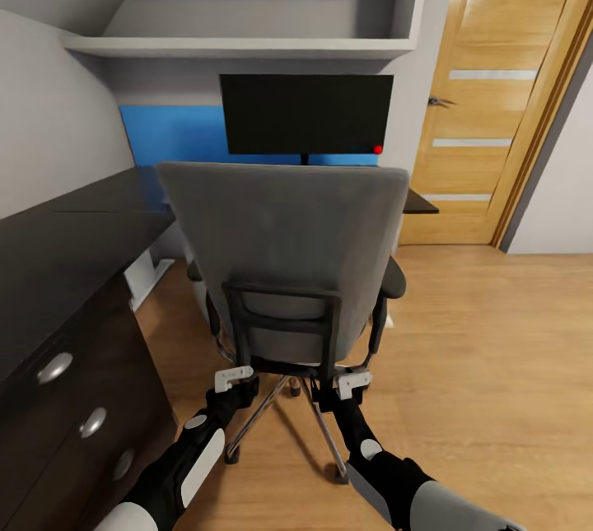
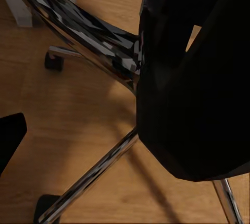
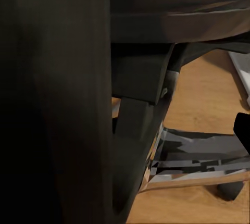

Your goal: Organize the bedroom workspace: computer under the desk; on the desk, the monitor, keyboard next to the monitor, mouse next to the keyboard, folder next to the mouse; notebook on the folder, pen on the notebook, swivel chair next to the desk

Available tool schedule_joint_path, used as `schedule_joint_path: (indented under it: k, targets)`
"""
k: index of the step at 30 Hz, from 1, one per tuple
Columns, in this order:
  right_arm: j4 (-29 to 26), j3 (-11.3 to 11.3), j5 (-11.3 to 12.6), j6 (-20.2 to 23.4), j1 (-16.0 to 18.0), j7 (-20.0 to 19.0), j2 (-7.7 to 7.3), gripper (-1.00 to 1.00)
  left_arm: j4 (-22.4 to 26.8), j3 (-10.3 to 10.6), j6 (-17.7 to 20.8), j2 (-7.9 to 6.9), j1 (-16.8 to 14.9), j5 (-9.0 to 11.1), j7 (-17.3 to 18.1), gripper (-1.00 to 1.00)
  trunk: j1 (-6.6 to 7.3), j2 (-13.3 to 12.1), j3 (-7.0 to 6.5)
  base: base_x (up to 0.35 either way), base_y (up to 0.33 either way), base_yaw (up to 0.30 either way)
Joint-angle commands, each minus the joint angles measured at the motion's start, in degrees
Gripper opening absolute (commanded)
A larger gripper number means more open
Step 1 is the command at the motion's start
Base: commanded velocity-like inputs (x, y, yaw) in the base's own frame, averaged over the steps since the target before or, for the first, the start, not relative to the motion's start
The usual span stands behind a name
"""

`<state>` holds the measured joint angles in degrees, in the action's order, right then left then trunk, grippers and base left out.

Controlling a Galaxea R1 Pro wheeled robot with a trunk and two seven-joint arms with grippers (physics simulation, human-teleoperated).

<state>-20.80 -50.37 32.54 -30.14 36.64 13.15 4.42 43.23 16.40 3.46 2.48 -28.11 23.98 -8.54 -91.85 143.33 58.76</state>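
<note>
Both grippers, left gripper [image 1: 239,380] and right gripper [image 1: 347,387], are right up against the lower back frame of the swivel chair [image 1: 288,243]; can't tell if they're clamped or not. Beyond them the monitor [image 1: 306,114] sits on the glossy black desk [image 1: 58,247], light wood plank floor [image 1: 486,350] underneath, wooden door [image 1: 494,95] off to the right.

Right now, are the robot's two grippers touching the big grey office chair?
Cannot tell. In the head view the left gripper and right gripper sit against the grey upholstered swivel chair's black lower frame, but no view plainly shows contact or a gap.
</note>
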Motion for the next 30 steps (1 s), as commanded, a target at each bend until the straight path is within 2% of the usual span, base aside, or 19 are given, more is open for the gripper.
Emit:
schedule_joint_path:
  k: [1, 30]
  targets:
    - [0.1, -0.1, 0.9, -0.4, 0.1, 0.6, -0.03, 1.00, 0.1, 0.1, 0.2, -0.08, 0.0, 0.3, -0.6, 1.00, -0.03, 0.0, 0.05, 0.331, 0.000, 0.000]
    - [0.1, -0.1, 0.9, -0.4, 0.1, 0.7, -0.12, 1.00, 0.1, 0.1, 0.2, -0.10, 0.0, 0.4, -0.6, 1.00, -0.03, 0.0, 0.05, 0.331, 0.000, 0.000]
